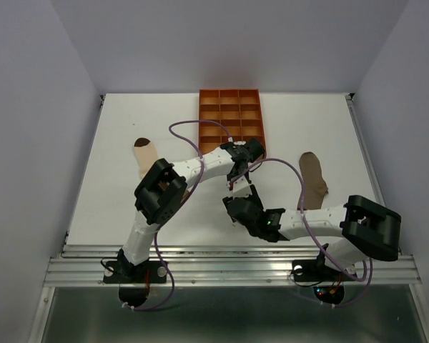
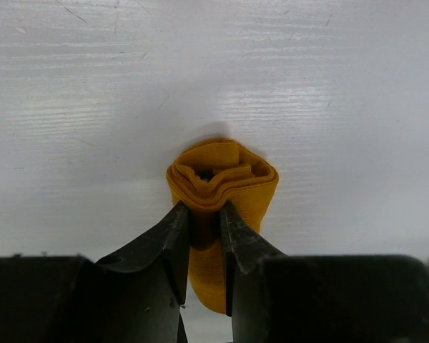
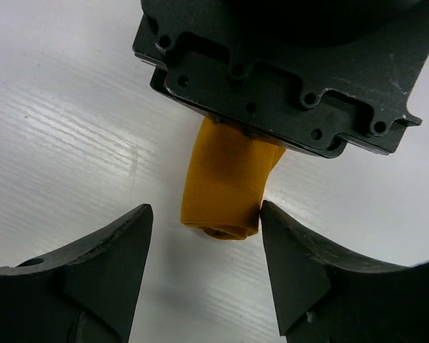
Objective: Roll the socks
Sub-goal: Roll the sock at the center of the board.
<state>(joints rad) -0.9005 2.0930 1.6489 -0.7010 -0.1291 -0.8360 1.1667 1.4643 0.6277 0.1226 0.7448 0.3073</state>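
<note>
Three socks lie on the white table [image 1: 107,200]. The mustard-yellow sock [image 2: 225,175] is near the table's centre, just on the near side of the orange tray [image 1: 201,125], at the spot where my two arms meet. From overhead the grippers cover it.

Through the left wrist camera I see it as a tight roll with its coiled end facing the lens and a flat tail of fabric running back under the gripper. The left gripper [image 2: 204,214] is clenched on it, both black fingers [image 2: 175,239] pinching the fabric just behind the roll.

Through the right wrist camera the same sock comes out from beneath the left gripper's dark body. The right gripper [image 3: 206,211] is released, its jaws spread wide on either side of the roll. One tip sits touching or just beside the sock's edge; I cannot tell which. The other tip is apart from it.

The cream sock [image 1: 146,156], brown at the toe, lies flat on the left of the table, well apart from the grippers. The taupe-brown sock [image 1: 313,180] lies flat on the right, just beyond the right arm.
</note>
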